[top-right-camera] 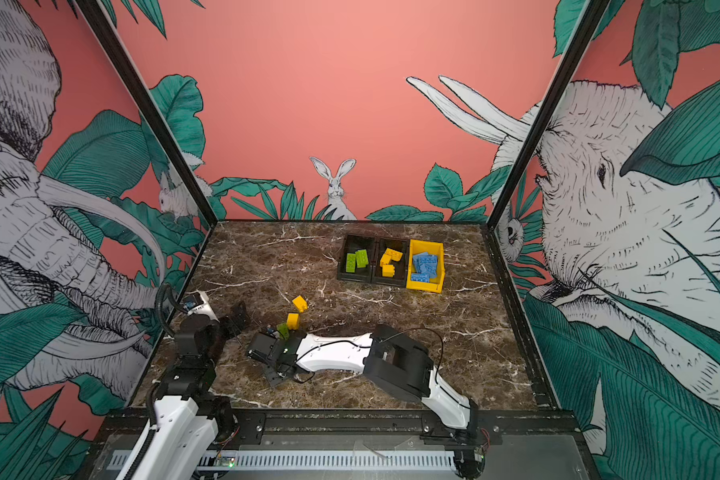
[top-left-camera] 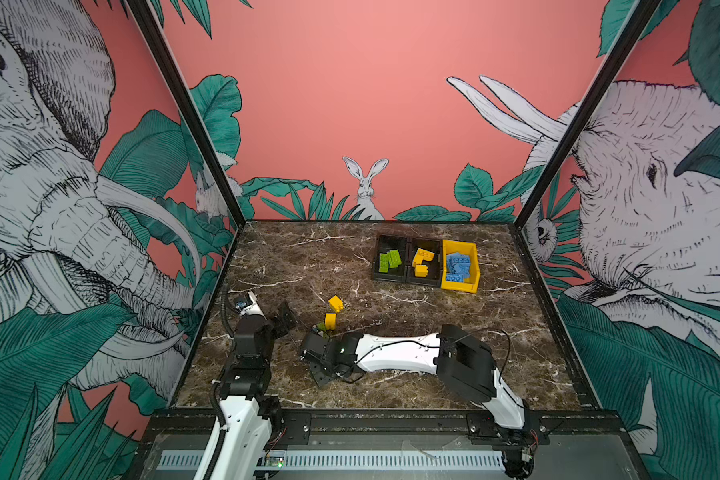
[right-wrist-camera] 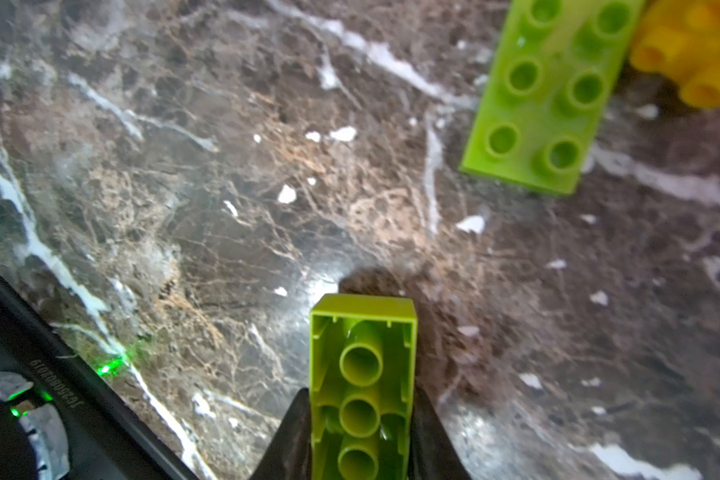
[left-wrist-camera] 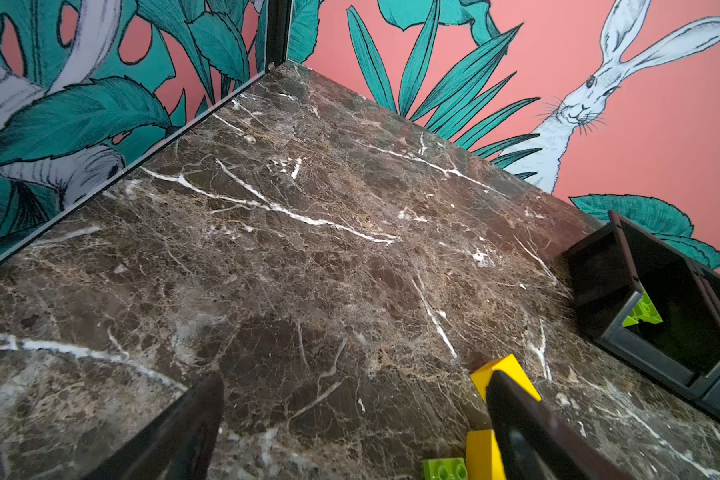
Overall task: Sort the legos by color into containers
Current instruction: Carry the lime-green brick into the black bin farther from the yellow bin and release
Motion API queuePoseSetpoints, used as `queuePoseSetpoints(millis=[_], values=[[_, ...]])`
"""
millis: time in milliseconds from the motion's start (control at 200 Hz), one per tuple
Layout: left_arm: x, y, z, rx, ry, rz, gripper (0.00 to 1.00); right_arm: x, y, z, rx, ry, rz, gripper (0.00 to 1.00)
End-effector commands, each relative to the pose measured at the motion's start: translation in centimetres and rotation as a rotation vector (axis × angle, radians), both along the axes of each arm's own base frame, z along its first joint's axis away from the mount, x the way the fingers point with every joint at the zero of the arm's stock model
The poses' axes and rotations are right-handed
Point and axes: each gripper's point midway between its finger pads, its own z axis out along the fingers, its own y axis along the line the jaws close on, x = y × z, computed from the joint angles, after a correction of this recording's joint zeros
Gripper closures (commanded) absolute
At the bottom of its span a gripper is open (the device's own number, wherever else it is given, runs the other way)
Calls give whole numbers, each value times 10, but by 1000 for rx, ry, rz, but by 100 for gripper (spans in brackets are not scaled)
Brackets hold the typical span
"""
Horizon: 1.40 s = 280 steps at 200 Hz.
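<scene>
While my left gripper [left-wrist-camera: 350, 415] is hanging wide open, I am watching my right gripper [right-wrist-camera: 360, 415] clamping a lime-green brick [right-wrist-camera: 362, 328], its hollow, tubed underside facing the wrist camera.

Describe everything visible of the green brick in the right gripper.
The lime green brick is glossy plastic, rectangular, its hollow underside with three round tubes facing the wrist camera. The right gripper pinches its long sides between black fingers. One end juts out over the marble table; contact with it is unclear.

Brown marble tabletop [top-left-camera: 308, 257], pink jungle-mural walls [top-left-camera: 350, 104], painted rabbit [top-left-camera: 366, 187], elephants [top-left-camera: 38, 187]
</scene>
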Motion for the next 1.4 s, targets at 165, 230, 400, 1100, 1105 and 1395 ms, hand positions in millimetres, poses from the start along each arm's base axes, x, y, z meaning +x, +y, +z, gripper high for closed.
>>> queuePoseSetpoints(millis=[165, 230, 400, 1100, 1105, 1395], values=[[5, -7, 10, -28, -37, -38, 1, 51, -31, 69, 161, -73, -55, 80], [6, -10, 12, -32, -40, -51, 1, 74, -50, 80, 181, -93, -79, 80], [12, -21, 14, -42, -39, -118, 1, 152, -113, 107, 160, -187, -158, 79], [38, -98, -6, 39, 95, -469, 3, 377, -205, 84, 104, -315, -367, 72], [38, -98, -6, 39, 96, -470, 3, 378, -204, 84, 104, -316, -367, 72], [39, -101, -6, 129, 186, -479, 7, 382, -201, 120, 179, -334, -353, 32]])
